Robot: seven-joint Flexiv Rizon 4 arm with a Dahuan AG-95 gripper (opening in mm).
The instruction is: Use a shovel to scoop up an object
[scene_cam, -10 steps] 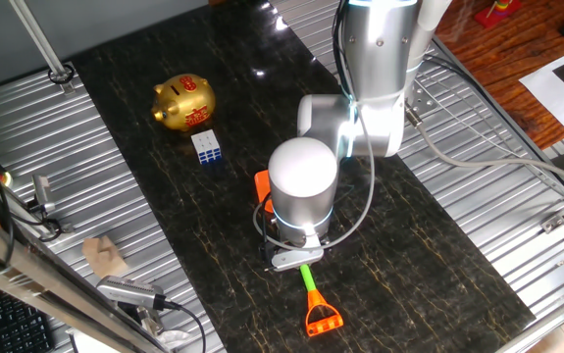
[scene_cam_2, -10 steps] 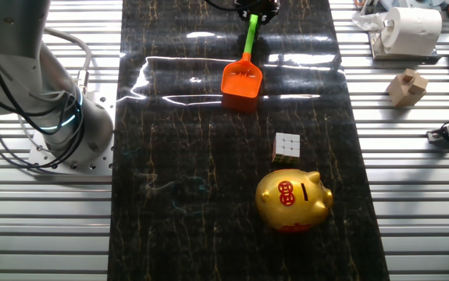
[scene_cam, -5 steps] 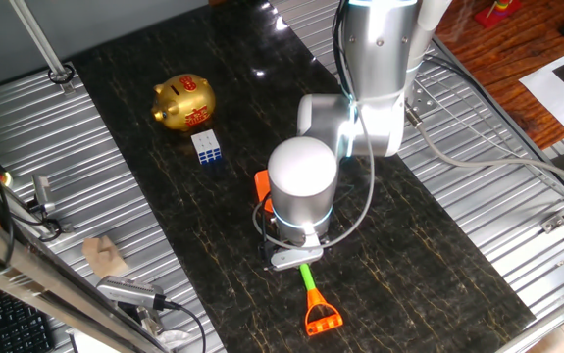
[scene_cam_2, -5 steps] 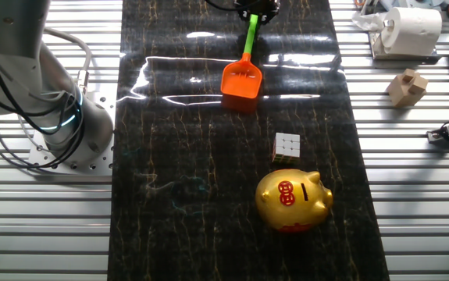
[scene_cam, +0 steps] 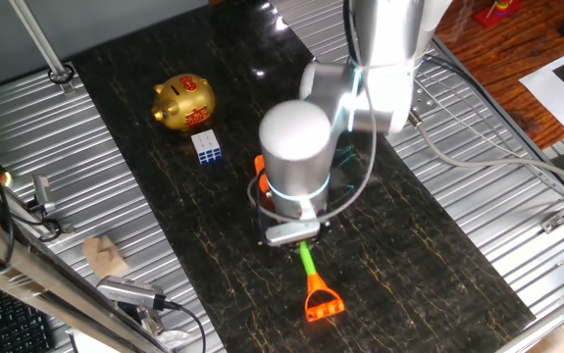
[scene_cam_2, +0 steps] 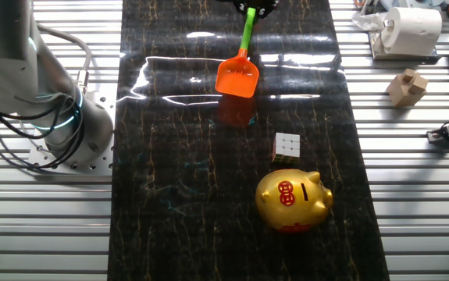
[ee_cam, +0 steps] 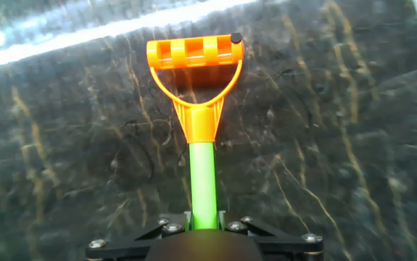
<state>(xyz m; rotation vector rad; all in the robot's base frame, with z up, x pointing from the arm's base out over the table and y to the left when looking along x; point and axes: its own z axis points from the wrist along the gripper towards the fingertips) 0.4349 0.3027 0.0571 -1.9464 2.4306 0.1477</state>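
My gripper is shut on the green shaft of the shovel; in the hand view the shaft runs out from between the jaws to the orange D-handle. The orange blade hangs a little above the dark tabletop, with its reflection underneath. The object, a small white-and-blue cube, sits on the table apart from the blade, beside the gold piggy bank. In the one fixed view the cube lies left of the arm, and most of the blade is hidden behind the wrist.
A wooden block and a paper roll stand on the slatted metal at the right. The robot base and its cables sit at the left. Ribbed metal borders both sides of the dark table strip.
The gripper has risen with the shovel, lifting the blade off the table and shifting it slightly toward the robot base. Cube and piggy bank have not moved.
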